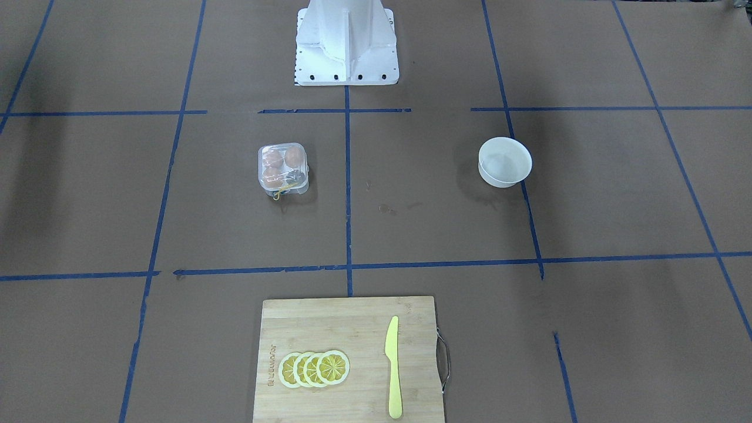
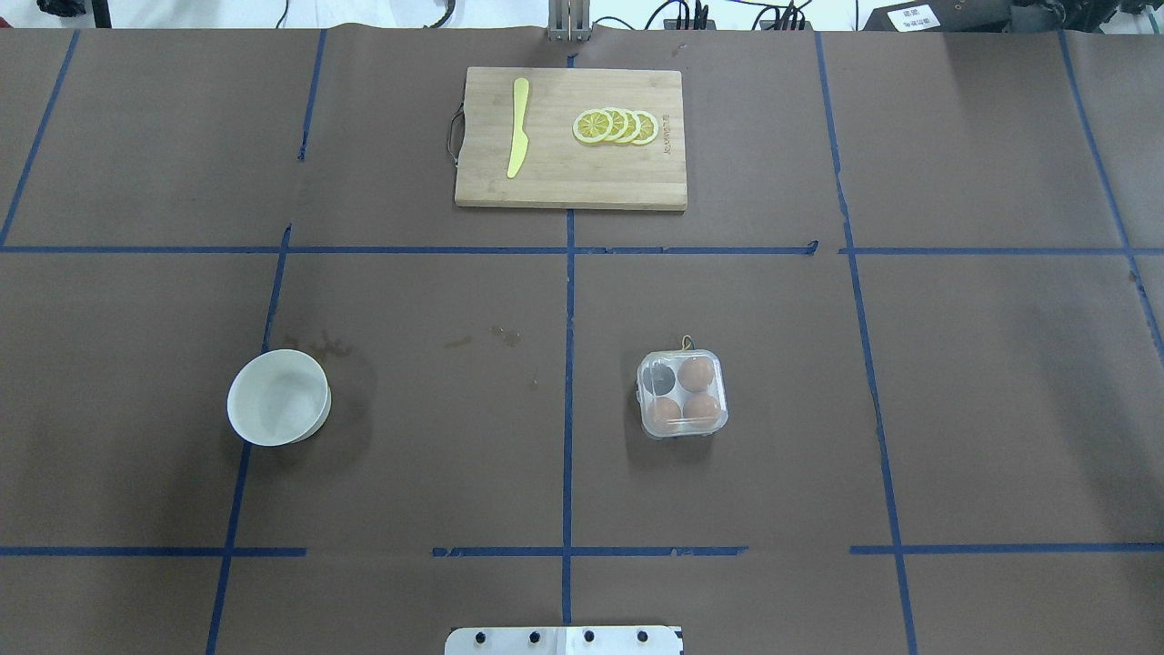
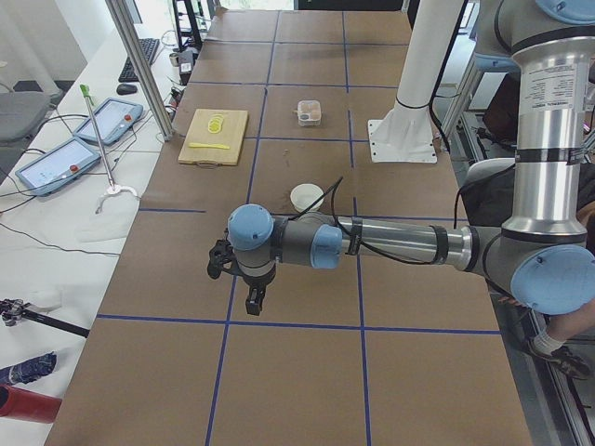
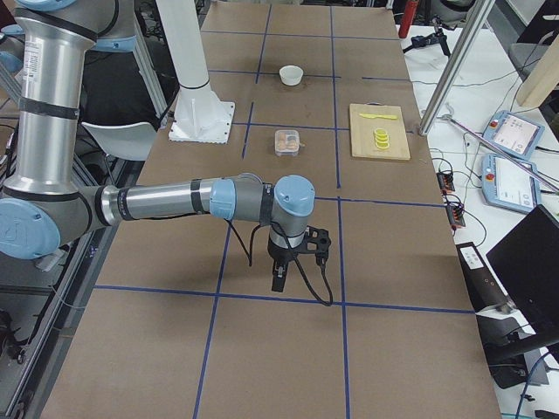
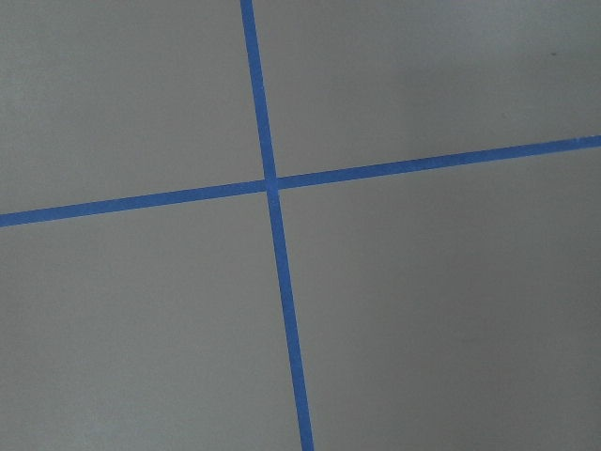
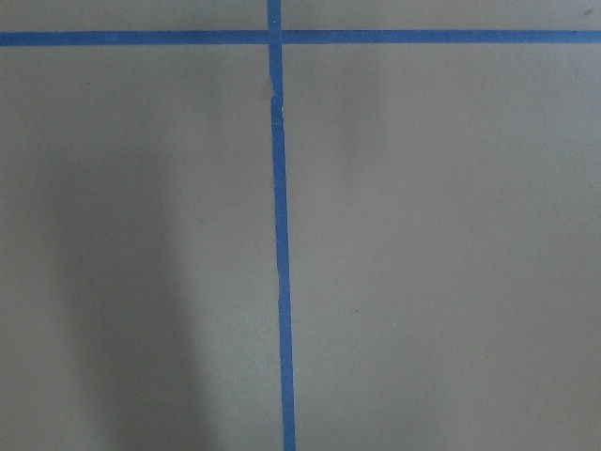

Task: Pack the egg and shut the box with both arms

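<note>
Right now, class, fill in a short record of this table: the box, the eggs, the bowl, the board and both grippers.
box: on the robot's right half of the table, lid looks down
eggs: three in the box; the fourth cell looks dark, no egg seen
bowl: white, empty, on the robot's left half
board: far side, centre, carrying a yellow knife and four lemon slices
left gripper: over bare table, far from the bowl, open
right gripper: over bare table, far from the box, open
</note>
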`<state>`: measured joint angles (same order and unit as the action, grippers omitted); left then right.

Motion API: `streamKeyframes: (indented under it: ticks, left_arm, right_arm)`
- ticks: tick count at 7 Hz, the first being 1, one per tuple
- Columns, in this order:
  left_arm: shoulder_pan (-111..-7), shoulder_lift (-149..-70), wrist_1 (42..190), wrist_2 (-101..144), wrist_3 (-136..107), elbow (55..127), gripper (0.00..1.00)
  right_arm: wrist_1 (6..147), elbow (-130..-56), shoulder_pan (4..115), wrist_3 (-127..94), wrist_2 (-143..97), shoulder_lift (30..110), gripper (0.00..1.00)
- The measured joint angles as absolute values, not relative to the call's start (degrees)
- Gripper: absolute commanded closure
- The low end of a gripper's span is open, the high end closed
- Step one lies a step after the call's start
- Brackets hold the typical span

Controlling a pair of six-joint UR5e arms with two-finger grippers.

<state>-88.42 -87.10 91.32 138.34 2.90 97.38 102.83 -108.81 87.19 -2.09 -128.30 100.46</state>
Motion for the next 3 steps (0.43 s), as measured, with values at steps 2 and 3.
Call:
streamKeyframes:
  ticks: [2, 3]
  left_arm:
    - [-88.42, -87.1, 91.32, 138.34, 2.9, 97.38, 0.0]
    - [-88.42, -87.1, 91.32, 138.34, 2.9, 97.37, 0.0]
  right_arm:
    - [102.81, -108.54, 87.19, -2.03, -128.32, 100.41, 0.0]
    - [102.79, -108.5, 87.19, -2.02, -128.32, 100.38, 0.0]
